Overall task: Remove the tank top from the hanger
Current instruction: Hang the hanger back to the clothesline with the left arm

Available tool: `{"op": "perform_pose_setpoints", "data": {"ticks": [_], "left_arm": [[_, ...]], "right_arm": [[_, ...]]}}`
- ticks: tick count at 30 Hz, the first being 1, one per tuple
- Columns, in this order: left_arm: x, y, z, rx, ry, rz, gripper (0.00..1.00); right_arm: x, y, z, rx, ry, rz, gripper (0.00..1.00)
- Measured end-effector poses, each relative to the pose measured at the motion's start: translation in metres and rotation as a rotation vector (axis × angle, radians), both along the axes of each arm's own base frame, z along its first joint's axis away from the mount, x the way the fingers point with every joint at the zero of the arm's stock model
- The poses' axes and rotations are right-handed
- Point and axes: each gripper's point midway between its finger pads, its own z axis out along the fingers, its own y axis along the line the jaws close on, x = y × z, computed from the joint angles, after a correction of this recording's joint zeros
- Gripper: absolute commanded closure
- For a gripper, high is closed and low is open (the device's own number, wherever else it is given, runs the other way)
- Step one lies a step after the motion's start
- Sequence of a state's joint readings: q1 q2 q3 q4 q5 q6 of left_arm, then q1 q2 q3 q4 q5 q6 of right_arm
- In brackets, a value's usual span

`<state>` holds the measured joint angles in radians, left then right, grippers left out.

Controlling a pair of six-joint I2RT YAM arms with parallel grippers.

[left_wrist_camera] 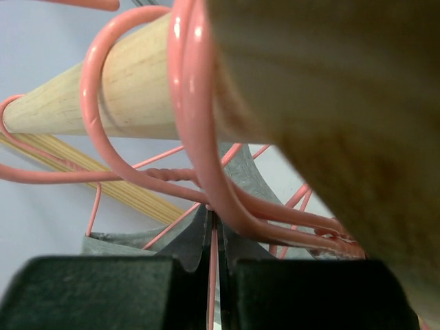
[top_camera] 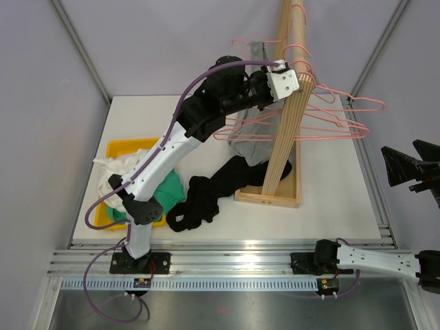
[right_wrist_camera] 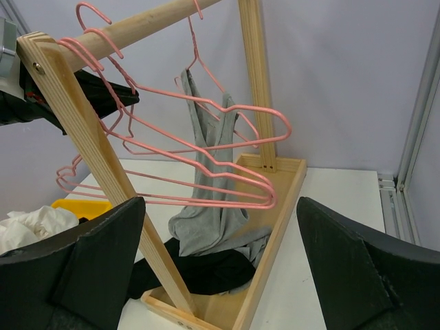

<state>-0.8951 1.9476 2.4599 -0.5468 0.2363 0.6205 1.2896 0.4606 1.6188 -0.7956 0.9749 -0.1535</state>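
Observation:
A grey tank top (right_wrist_camera: 206,172) hangs by both straps from a pink wire hanger (right_wrist_camera: 234,110) on the wooden rod (right_wrist_camera: 137,27). Its lower part is bunched in the rack's base. From above, the tank top (top_camera: 249,148) shows beside the rack's leg. My left gripper (top_camera: 268,102) is up under the rod, and its jaws (left_wrist_camera: 214,223) are shut on a thin pink hanger wire (left_wrist_camera: 213,275). Grey fabric (left_wrist_camera: 124,242) lies just behind them. My right gripper (top_camera: 412,165) hovers wide open past the table's right edge. It (right_wrist_camera: 220,206) faces the rack and holds nothing.
Several pink hangers (top_camera: 330,117) crowd the rod of the wooden rack (top_camera: 282,148). A black garment (top_camera: 206,196) spills from the rack's base tray (right_wrist_camera: 275,247) onto the table. A yellow bin (top_camera: 120,151) at the left holds white and green clothes.

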Motion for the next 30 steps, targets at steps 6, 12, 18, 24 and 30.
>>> {"op": "perform_pose_setpoints", "data": {"ticks": [6, 12, 18, 24, 30], "left_arm": [[-0.008, 0.006, -0.009, 0.04, 0.011, 0.033, 1.0], [-0.017, 0.011, -0.026, 0.1, 0.023, 0.045, 1.0], [-0.018, 0.019, -0.025, 0.104, 0.015, 0.064, 1.0], [-0.019, 0.023, -0.024, 0.1, 0.008, 0.078, 0.85], [-0.013, 0.035, -0.029, 0.103, 0.023, 0.147, 0.48]], "right_arm": [[0.001, 0.005, -0.001, -0.006, -0.002, 0.008, 0.0], [0.0, 0.008, -0.001, -0.008, -0.005, 0.018, 0.01], [0.0, 0.009, -0.001, -0.009, -0.006, 0.023, 0.01], [0.001, 0.011, -0.002, -0.013, -0.005, 0.022, 0.0], [0.002, 0.014, -0.003, -0.022, 0.0, 0.016, 0.0]]}}
